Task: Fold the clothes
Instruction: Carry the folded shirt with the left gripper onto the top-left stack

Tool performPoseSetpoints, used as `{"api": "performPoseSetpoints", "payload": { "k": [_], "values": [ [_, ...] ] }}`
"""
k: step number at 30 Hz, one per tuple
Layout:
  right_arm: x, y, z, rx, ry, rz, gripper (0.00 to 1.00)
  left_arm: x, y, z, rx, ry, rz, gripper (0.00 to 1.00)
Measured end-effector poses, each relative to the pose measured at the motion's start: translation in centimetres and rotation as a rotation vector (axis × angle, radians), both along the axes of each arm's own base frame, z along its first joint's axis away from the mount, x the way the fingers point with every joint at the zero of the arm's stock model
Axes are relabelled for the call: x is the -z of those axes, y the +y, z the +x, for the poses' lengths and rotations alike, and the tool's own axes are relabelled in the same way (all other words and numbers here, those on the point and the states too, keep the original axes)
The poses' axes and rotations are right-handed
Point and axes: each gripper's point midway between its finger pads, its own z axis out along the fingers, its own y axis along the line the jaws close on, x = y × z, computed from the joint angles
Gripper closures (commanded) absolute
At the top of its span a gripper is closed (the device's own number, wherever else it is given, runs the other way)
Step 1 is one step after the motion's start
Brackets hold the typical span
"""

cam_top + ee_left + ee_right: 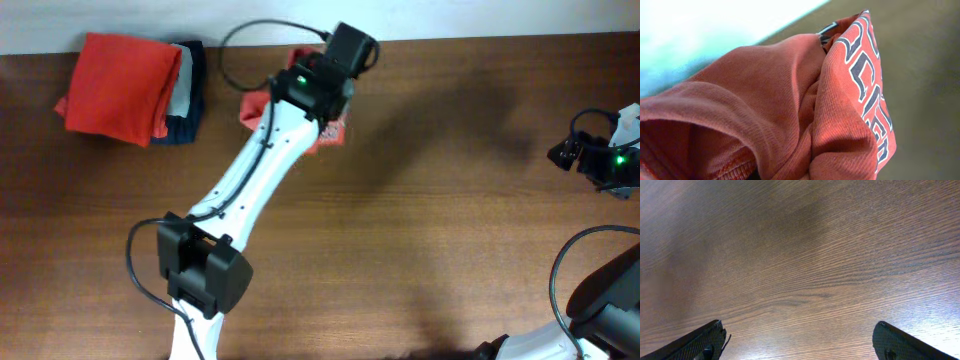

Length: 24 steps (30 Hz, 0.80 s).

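T-shirt (790,100) bunched against left hand (318,95), cannot tell its grip; right hand (800,342) spread open

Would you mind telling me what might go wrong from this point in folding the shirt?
1. The T-shirt is bunched under the left arm near the table's far edge; it might slip off there.
2. Its layers look wadded, so a fold now would likely come out crooked.
3. The right pincer hangs open over bare wood, away from the cloth, so one arm alone may drag it.
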Motion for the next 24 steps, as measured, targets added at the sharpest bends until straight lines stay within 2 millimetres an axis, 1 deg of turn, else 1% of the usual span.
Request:
{"api": "performPoseSetpoints", "payload": {
  "k": [2,4,5,7,9,10,11,13,14,15,17,18,19,21,22,24],
  "values": [
    [0.0,0.0,0.0,0.000,0.000,0.000,0.01,-1.4,1.5,1.1,-0.039,-0.041,-0.006,0.99],
    [0.0,0.0,0.0,0.000,0.000,0.000,0.02,-3.4,3.9,2.6,-0.093,-0.096,-0.025,0.99],
    [0.0,0.0,0.0,0.000,0.000,0.000,0.01,-3.9,4.3,2.8,-0.104,-0.107,-0.028,0.99],
    [0.0,0.0,0.0,0.000,0.000,0.000,0.01,-5.9,7.2,4.2,-0.165,-0.159,-0.047,1.00],
    [0.0,0.0,0.0,0.000,0.000,0.000,0.01,-7.2,9.5,5.1,-0.213,-0.198,-0.061,0.99],
    [0.0,0.0,0.0,0.000,0.000,0.000,0.02,-7.6,10.4,5.4,-0.230,-0.210,-0.066,1.00],
    [0.0,0.0,0.0,0.000,0.000,0.000,0.02,-7.9,11.7,5.8,-0.257,-0.224,-0.071,1.00],
    [0.0,0.0,0.0,0.000,0.000,0.000,0.01,-8.3,14.6,6.5,-0.316,-0.246,-0.086,1.00],
    [0.0,0.0,0.0,0.000,0.000,0.000,0.01,-8.4,16.4,7.0,-0.350,-0.254,-0.113,0.99],
    [0.0,0.0,0.0,0.000,0.000,0.000,0.02,-8.4,17.6,7.3,-0.373,-0.260,-0.136,1.00],
    [0.0,0.0,0.0,0.000,0.000,-0.001,0.01,-8.6,20.1,8.0,-0.418,-0.280,-0.210,0.99],
    [0.0,0.0,0.0,0.000,0.000,0.000,0.01,-8.7,21.6,8.4,-0.446,-0.292,-0.249,0.99],
    [0.0,0.0,0.0,0.000,0.000,0.000,0.02,-8.9,23.5,8.7,-0.482,-0.306,-0.302,0.99],
    [0.0,0.0,0.0,0.000,0.000,-0.001,0.01,-9.2,26.4,9.2,-0.538,-0.334,-0.409,0.99],
    [0.0,0.0,0.0,0.000,0.000,-0.001,0.02,-9.3,27.9,9.3,-0.568,-0.346,-0.459,1.00],
    [0.0,0.0,0.0,0.000,0.001,-0.001,0.01,-9.6,30.3,9.4,-0.614,-0.369,-0.549,0.99]
  ]
}}
